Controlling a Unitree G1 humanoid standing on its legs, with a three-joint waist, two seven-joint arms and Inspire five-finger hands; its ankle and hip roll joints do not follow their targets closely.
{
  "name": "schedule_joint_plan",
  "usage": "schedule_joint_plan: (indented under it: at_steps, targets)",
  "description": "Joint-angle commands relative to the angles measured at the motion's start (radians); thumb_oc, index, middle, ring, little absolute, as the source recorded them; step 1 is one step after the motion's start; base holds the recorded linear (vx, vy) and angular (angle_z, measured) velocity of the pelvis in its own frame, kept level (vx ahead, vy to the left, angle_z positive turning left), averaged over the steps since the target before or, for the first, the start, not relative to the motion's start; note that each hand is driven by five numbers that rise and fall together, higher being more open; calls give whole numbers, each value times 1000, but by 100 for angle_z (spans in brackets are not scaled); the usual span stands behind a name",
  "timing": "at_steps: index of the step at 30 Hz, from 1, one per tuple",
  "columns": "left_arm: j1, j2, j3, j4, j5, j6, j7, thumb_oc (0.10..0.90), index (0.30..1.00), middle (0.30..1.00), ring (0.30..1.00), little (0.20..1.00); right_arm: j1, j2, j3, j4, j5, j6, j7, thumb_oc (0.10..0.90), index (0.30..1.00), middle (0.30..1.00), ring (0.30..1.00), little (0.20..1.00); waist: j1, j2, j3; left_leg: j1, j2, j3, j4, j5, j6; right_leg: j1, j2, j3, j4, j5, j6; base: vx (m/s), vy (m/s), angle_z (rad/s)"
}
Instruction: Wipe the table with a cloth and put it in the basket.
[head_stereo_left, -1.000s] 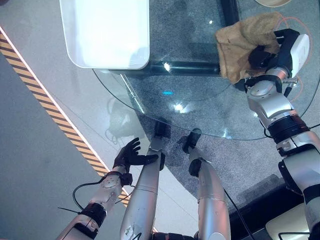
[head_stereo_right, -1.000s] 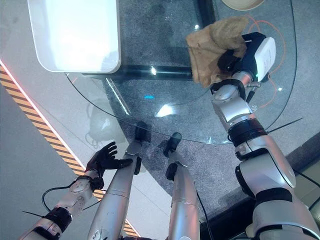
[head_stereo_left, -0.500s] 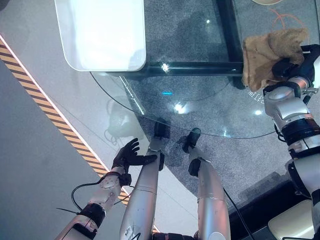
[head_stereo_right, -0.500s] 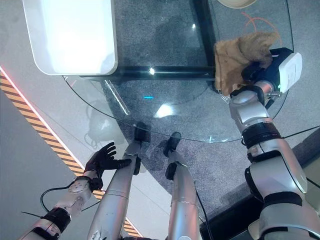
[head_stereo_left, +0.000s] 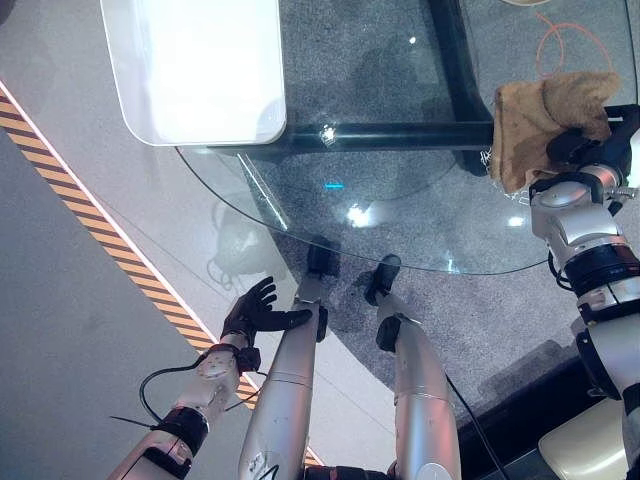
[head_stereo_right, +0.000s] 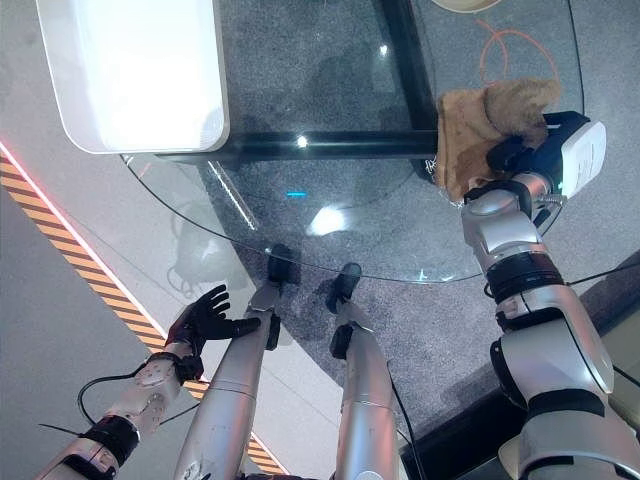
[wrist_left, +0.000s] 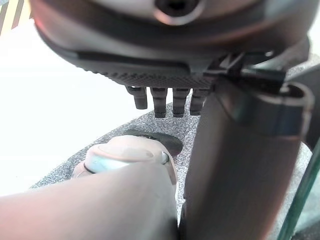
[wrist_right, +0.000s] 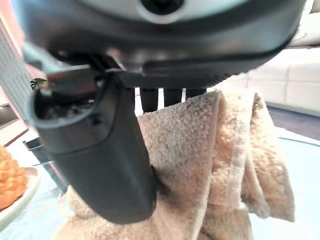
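— Where was the cloth (head_stereo_left: 540, 125)?
— Bunched on the glass table (head_stereo_left: 400, 215) near its right edge, the right hand (head_stereo_right: 522, 150) pinching it.
— And the left hand (head_stereo_left: 255, 310)?
— Low beside the table, fingers spread, holding nothing.

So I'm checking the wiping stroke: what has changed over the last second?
The right hand has dragged the tan cloth across the glass table toward the robot's right, with its fingers still curled on the cloth. Most of that travel came first; lately it has barely moved. The left hand stays open, low beside the table, and the white basket has not been touched.
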Motion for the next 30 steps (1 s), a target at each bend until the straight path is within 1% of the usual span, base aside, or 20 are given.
schedule_joint_plan:
  at_steps: [1, 3, 7, 12, 18, 23, 30]
  targets:
    - [158, 22, -9, 18, 4, 28, 17, 800, 900, 900, 900, 900, -68, -137, 38, -86, -113, -47, 16, 100, 300, 300, 300, 200, 25, 51, -11, 77, -10, 56, 14, -156, 45, 18, -2, 57, -61, 68, 96, 0, 0, 0]
    - [147, 13, -14, 24, 4, 28, 16, 800, 900, 900, 900, 900, -96, -105, 70, -111, -137, -38, 51, 100, 300, 300, 300, 200, 31, 54, -11, 78, -11, 56, 9, -153, 45, 20, -5, 52, -61, 64, 93, -16, 32, 0]
    - [144, 4, -17, 30, 10, 23, 14, 800, 900, 900, 900, 900, -121, -66, 99, -133, -154, -38, 95, 100, 300, 300, 300, 200, 40, 59, -11, 78, -13, 55, 7, -151, 44, 20, -10, 45, -57, 59, 92, -3, 8, 0]
    - [132, -15, -25, 43, 25, 17, 10, 800, 900, 900, 900, 900, -147, 9, 122, -135, -112, -42, 120, 100, 300, 300, 300, 200, 55, 67, -11, 75, -16, 53, 4, -147, 41, 20, -15, 36, -54, 51, 88, -1, 7, 0]
    - [128, -36, -32, 40, 36, 15, 19, 800, 900, 900, 900, 900, -136, 74, 136, -180, -131, -9, 169, 100, 300, 300, 300, 200, 65, 76, -11, 72, -21, 51, -3, -142, 40, 14, -20, 31, -51, 46, 85, 1, 17, 1]
    - [127, -43, -28, 47, 48, 19, 16, 800, 900, 900, 900, 900, -122, 124, 141, -210, -117, 13, 184, 100, 300, 300, 300, 200, 70, 74, -11, 73, -23, 50, -6, -139, 37, 19, -19, 29, -54, 46, 84, 0, 0, 0]
    - [119, -55, -28, 44, 56, 12, 14, 800, 900, 900, 900, 900, -78, 182, 132, -250, -79, 18, 207, 100, 300, 300, 300, 200, 70, 67, -11, 70, -22, 48, -7, -137, 35, 21, -18, 28, -58, 47, 85, 0, 0, 0]
